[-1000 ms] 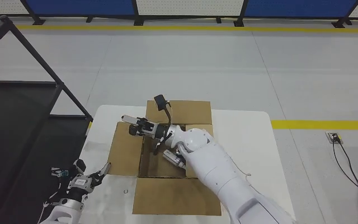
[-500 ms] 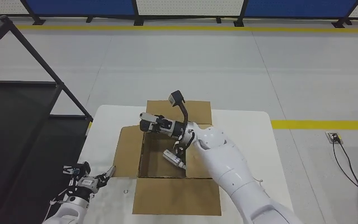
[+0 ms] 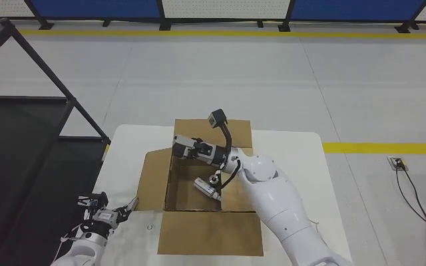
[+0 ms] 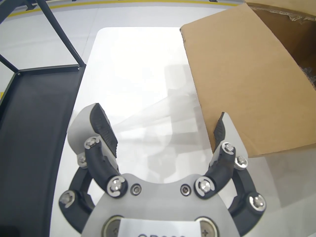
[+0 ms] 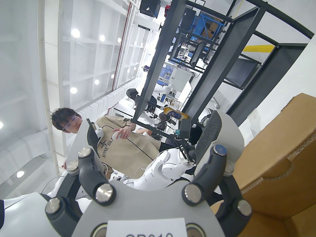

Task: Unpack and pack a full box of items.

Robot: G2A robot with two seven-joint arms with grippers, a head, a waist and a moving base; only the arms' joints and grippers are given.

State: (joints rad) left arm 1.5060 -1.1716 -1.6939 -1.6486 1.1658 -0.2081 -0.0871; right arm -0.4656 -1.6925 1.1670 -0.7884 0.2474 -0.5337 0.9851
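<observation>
We are holding the right gripper (image 3: 178, 147), fingers spread and empty, over the box (image 3: 210, 233) at frame centre, and are probably best turning it down and moving it over the item (image 3: 206, 188) inside first, with the left gripper (image 3: 106, 205) hanging open at lower left.

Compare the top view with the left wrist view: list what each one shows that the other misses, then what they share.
Top view, not the left wrist view: the right gripper above the far left corner of the cardboard box, and a pale item lying on the box floor.
Left wrist view, not the top view: the ribbed pads of the open left gripper, one finger near the corner of a box flap.
Both: the left gripper, the cardboard box with flaps spread, the white table, and the black rack beside it.
</observation>
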